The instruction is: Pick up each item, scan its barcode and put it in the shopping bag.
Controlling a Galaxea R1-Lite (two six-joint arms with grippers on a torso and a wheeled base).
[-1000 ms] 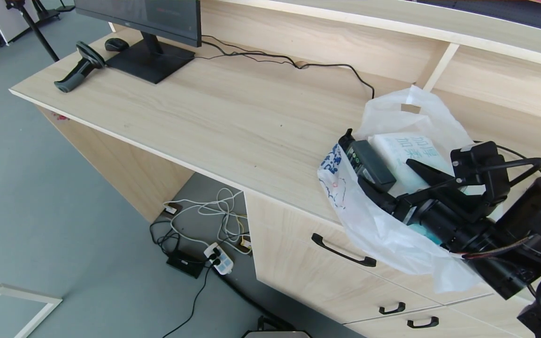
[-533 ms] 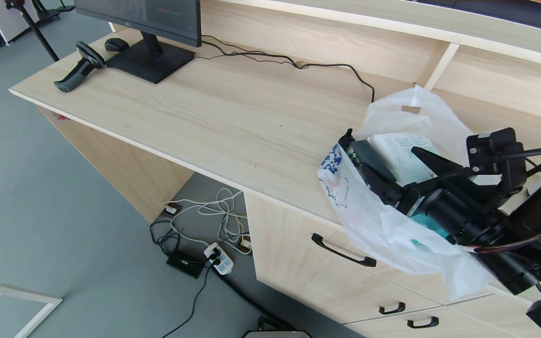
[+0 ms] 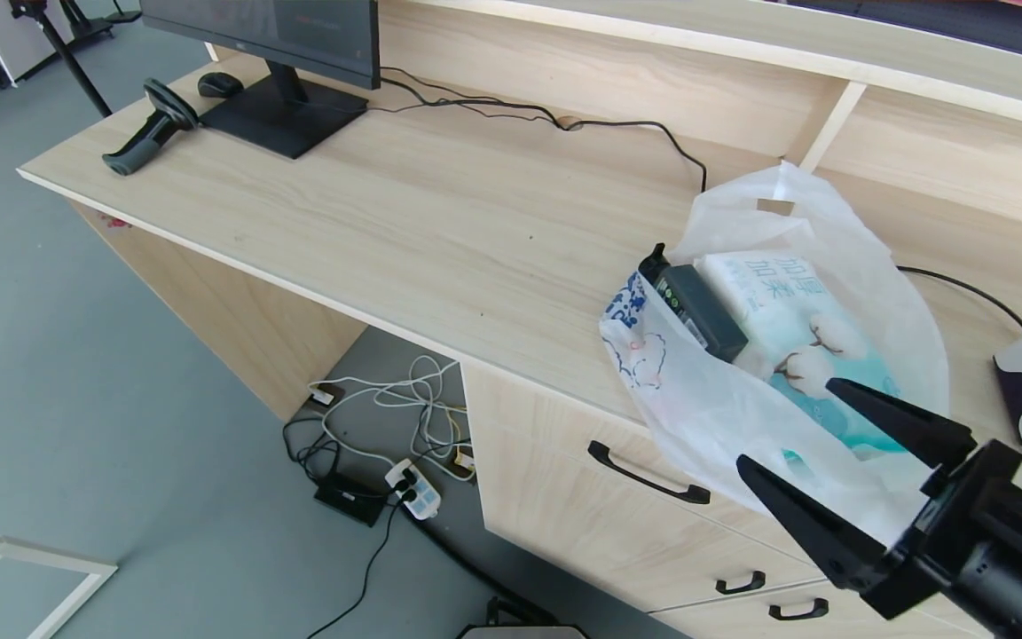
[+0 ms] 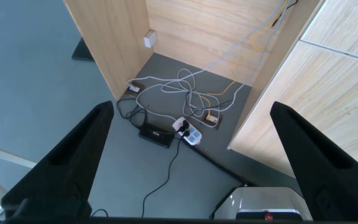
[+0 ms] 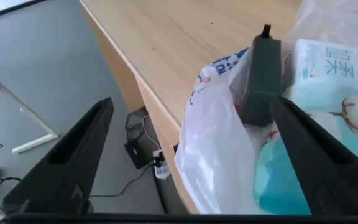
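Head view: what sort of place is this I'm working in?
Most likely a shop checkout counter, perhaps a mock-up: a handheld barcode scanner lies beside a monitor on the wooden counter, and a plastic shopping bag holds packaged goods.

You get a bright head view. Soft light seems to fall from above. The desk [image 3: 440,222] top looks pale and even, and the shadows on it are faint, with no hard edges. The shopping bag [image 3: 724,417] on the right side is the whitest thing, and its thin plastic shines in spots near its top. The hollow under the desk, in the lower middle, is darker. The monitor [image 3: 280,27] at the top edge is very dark. The right gripper [image 3: 786,422] in the lower right looks like a flat black shape. In the left wrist view the left gripper [image 4: 191,106] is just as black, against a dim grey floor [image 4: 42,74]. In the right wrist view the bag glows bright.
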